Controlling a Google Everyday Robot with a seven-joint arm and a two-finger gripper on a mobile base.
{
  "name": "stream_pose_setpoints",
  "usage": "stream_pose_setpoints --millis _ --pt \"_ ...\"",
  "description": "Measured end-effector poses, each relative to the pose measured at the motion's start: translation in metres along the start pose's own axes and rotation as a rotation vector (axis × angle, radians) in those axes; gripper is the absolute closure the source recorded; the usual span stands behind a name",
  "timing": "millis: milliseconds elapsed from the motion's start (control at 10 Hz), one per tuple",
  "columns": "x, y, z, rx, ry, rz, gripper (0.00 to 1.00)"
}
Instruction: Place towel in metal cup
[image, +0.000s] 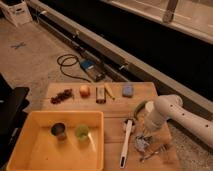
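Clutter is crowding the table: brush lying just left of the towel, sponge & fruit sitting further back. Arm is covering most of the gripper; I'm reading it as clamped on the towel, right of the bin. Bin's holding metal cup & green cup, side by side.

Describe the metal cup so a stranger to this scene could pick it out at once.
Find the yellow tray at the front left of the table; two short cups stand side by side in it. The metal cup is the left one, dark grey, unlike the light green cup beside it. The gripper is off to the right, shut on the towel.
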Motion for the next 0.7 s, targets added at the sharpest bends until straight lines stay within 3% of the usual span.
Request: stream_pose_setpoints --millis 300,700 --pt "-0.021 -0.011 -0.04 0.113 0.034 0.004 1.0" --pt "-0.061 -0.041 -0.125 0.265 0.098 -0.029 1.0"
